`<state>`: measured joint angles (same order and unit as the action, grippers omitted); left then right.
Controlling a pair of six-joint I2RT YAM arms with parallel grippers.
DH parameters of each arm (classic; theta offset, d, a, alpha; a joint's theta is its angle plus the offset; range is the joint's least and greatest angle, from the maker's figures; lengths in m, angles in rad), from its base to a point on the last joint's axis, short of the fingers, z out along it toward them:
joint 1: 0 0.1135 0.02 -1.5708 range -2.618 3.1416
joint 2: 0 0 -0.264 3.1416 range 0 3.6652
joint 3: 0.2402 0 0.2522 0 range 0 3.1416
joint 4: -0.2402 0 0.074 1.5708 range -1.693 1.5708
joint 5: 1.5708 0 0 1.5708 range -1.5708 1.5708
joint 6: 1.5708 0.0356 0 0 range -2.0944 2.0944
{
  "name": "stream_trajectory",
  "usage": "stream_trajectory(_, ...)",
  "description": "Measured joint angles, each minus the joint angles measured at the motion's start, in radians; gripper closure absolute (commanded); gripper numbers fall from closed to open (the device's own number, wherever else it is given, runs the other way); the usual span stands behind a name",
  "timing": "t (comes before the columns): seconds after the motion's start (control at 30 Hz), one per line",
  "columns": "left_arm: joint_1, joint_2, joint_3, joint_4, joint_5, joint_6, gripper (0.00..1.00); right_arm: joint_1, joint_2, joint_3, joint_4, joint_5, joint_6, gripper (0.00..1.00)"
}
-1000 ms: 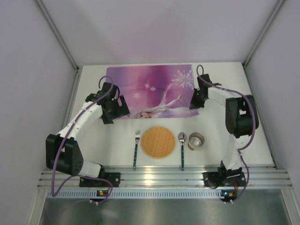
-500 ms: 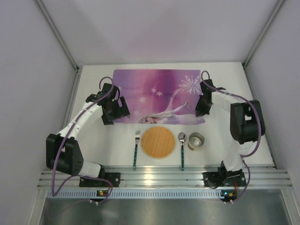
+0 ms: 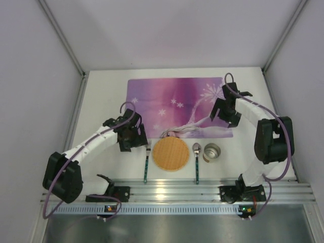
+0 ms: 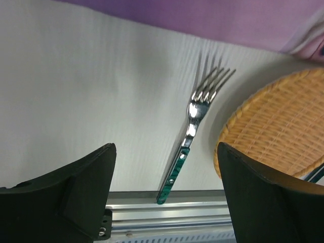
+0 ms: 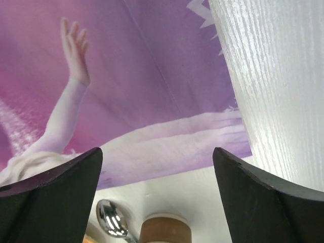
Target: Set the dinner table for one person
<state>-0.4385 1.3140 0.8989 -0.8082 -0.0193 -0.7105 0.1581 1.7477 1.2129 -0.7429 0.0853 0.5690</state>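
The white table [image 3: 101,101] fills the walled bay, with the rail along its near edge. A purple placemat [image 3: 177,104] lies at the table's far middle, slightly askew, its near edge flat where it meets the far rim of a round wicker mat [image 3: 171,153]. Near the rail lie a fork [image 3: 146,162] left of the wicker mat and a spoon [image 3: 196,162] right of it, both handles toward the rail, and a small cup [image 3: 211,151] just right of the spoon's bowl. The left fingers [image 3: 137,142] are spread wide and hold nothing, hanging just beside the fork's tines, which show between them in the wrist view. The right fingers [image 3: 217,114] are also wide apart and empty, above the placemat's near right corner, with bare table to their right.
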Motion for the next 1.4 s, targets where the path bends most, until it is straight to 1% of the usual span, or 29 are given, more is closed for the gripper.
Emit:
stream_trajectory(0.13, -0.127, -0.04, -0.073, 0.005, -0.013, -0.06, 0.19, 0.0, -0.106, 0.0, -0.024, -0.015, 0.0, 0.09)
stream_trajectory(0.17, -0.15, -0.047, -0.089, 0.005, -0.017, -0.076, 0.21, 0.0, -0.131, 0.0, -0.031, -0.023, 0.0, 0.08)
stream_trajectory(0.2, -0.169, -0.055, -0.105, 0.006, -0.023, -0.092, 0.25, 0.0, -0.156, 0.0, -0.035, -0.029, 0.0, 0.08)
stream_trajectory(0.3, -0.219, -0.087, -0.15, 0.005, -0.041, -0.135, 0.29, 0.001, -0.209, 0.0, -0.051, -0.042, 0.0, 0.08)
stream_trajectory(0.47, -0.288, -0.132, -0.195, 0.014, -0.06, -0.191, 0.29, 0.001, -0.266, -0.003, -0.077, -0.054, -0.002, 0.08)
stream_trajectory(0.63, -0.369, -0.095, -0.249, 0.055, -0.077, -0.234, 0.31, 0.001, -0.309, -0.043, -0.081, -0.062, -0.011, 0.08)
stream_trajectory(0.73, -0.398, -0.025, -0.265, 0.097, -0.084, -0.248, 0.4, 0.001, -0.331, -0.072, -0.088, -0.069, -0.017, 0.08)
stream_trajectory(0.8, -0.406, 0.0, -0.254, 0.106, -0.085, -0.251, 0.52, 0.001, -0.343, -0.088, -0.089, -0.072, -0.021, 0.08)
stream_trajectory(0.87, -0.41, 0.027, -0.241, 0.12, -0.089, -0.253, 0.59, 0.001, -0.359, -0.097, -0.095, -0.074, -0.028, 0.08)
stream_trajectory(0.9, -0.412, 0.042, -0.232, 0.127, -0.091, -0.253, 0.69, 0.001, -0.367, -0.1, -0.095, -0.076, -0.031, 0.08)
stream_trajectory(0.93, -0.414, 0.055, -0.225, 0.131, -0.094, -0.256, 0.73, 0.001, -0.377, -0.102, -0.098, -0.076, -0.035, 0.08)
stream_trajectory(0.97, -0.415, 0.071, -0.214, 0.136, -0.098, -0.253, 0.79, 0.001, -0.388, -0.106, -0.098, -0.077, -0.039, 0.08)
stream_trajectory(1.0, -0.416, 0.082, -0.207, 0.138, -0.099, -0.253, 0.98, 0.001, -0.401, -0.108, -0.103, -0.077, -0.044, 0.08)
stream_trajectory(1.03, -0.418, 0.091, -0.201, 0.14, -0.097, -0.254, 1.0, 0.001, -0.413, -0.109, -0.105, -0.077, -0.047, 0.08)
stream_trajectory(1.3, -0.43, 0.093, -0.173, 0.117, -0.14, -0.257, 1.0, 0.003, -0.499, -0.142, -0.131, -0.089, -0.068, 0.09)
stream_trajectory(1.4, -0.423, 0.075, -0.13, 0.018, -0.224, -0.25, 1.0, 0.023, -0.546, -0.142, -0.143, -0.089, -0.084, 0.09)
